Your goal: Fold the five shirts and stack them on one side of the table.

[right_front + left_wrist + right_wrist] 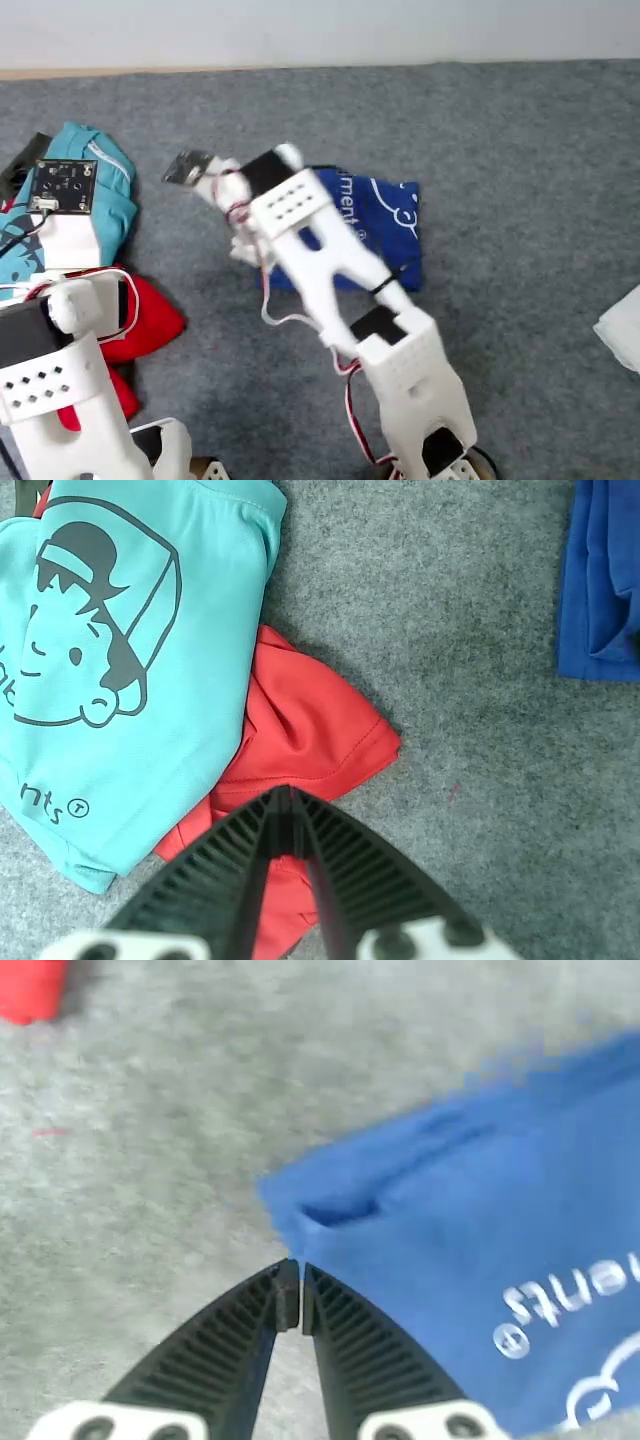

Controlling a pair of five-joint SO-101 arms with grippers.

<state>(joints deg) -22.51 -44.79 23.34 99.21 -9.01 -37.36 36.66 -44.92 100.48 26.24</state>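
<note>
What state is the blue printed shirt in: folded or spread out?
Folded. The blue printed shirt lies as a compact rectangle, and the right wrist view shows stacked fabric layers at its corner.

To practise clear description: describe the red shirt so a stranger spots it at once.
Look left on the grey table. The red shirt pokes out from under the turquoise shirt with the cartoon face. Unlike its neighbours, it shows no print.

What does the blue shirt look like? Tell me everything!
The blue shirt is soft-looking cloth with white print, folded into a flat block lying on the grey table near the middle. The right arm is above it and hides part. The right gripper, shut, is by one folded corner; I cannot tell if they touch.
</note>
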